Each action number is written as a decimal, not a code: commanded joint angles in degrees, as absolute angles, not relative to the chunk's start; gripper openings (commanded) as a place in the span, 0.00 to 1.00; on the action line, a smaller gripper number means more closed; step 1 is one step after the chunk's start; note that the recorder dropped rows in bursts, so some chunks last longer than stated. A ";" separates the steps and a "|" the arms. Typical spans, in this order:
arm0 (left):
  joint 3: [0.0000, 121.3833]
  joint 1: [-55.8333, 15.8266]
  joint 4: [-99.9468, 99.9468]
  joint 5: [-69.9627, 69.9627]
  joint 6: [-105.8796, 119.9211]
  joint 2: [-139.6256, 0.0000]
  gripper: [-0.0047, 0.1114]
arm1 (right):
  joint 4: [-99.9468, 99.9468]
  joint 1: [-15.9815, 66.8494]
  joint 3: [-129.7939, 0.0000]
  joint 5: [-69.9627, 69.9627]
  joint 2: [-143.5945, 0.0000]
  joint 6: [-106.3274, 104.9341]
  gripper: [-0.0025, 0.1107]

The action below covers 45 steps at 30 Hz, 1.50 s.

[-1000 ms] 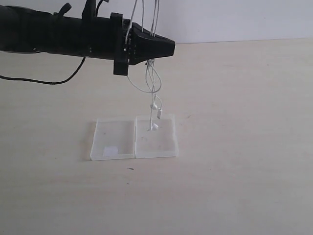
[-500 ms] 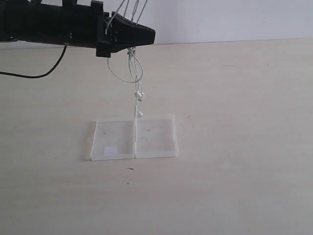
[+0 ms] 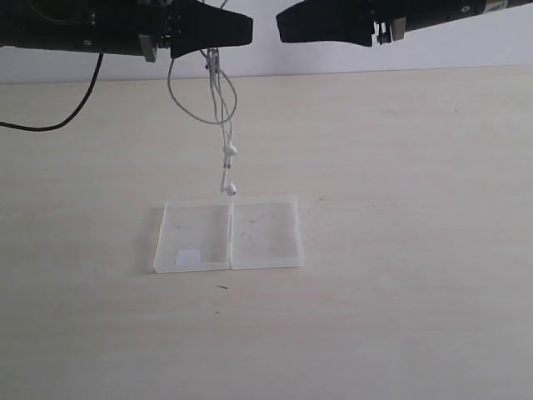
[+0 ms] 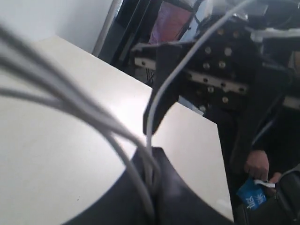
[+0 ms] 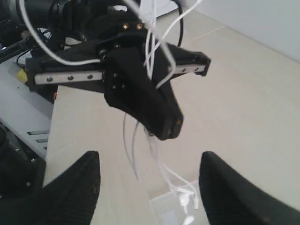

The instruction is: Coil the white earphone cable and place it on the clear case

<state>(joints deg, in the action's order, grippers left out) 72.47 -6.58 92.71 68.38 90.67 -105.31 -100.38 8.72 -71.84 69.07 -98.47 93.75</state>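
The white earphone cable (image 3: 218, 107) hangs in loops from my left gripper (image 3: 246, 30), which is shut on it high above the table. Its two earbuds (image 3: 230, 170) dangle just above the back edge of the clear case (image 3: 262, 237). That case lies open and flat, its left half bearing a small white label (image 3: 188, 257). In the left wrist view several strands of the cable (image 4: 93, 123) run into my left gripper (image 4: 151, 185). My right gripper (image 3: 283, 27) is open, facing the left one with a small gap. In the right wrist view its fingers (image 5: 79, 180) frame the cable (image 5: 159, 164).
The pale table (image 3: 416, 250) spreads wide around the case. A black cord (image 3: 75, 112) hangs from the left arm at the far left. A white wall (image 3: 416, 50) stands behind the table.
My left gripper has risen and moved left with the cable, lifting the earbuds off the case's right half. My right gripper has come into view from the right, opposite the left.
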 commanded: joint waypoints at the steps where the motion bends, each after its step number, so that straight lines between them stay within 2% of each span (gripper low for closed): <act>1: 72.19 -6.61 95.96 69.18 88.56 -104.71 0.04 | -99.95 12.19 -69.92 69.96 -99.94 92.61 0.55; 7: 72.19 -6.61 97.66 69.96 83.97 -104.71 0.04 | -99.95 17.24 -69.92 66.81 -103.51 90.12 0.55; 17: 72.19 -5.70 87.48 66.20 74.24 -104.71 0.04 | -99.95 17.35 -69.92 64.38 -103.11 90.66 0.55; 30: 65.07 -5.56 92.64 61.73 76.45 -104.71 0.04 | -99.95 9.25 -69.92 63.08 -98.13 94.64 0.55; 45: 61.91 -5.56 96.80 65.09 77.79 -104.71 0.04 | -99.95 9.14 -69.92 63.18 -98.02 94.72 0.55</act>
<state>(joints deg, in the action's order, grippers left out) 62.68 -5.74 94.36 63.61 77.16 -105.31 -100.38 9.39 -70.23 63.24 -98.62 94.60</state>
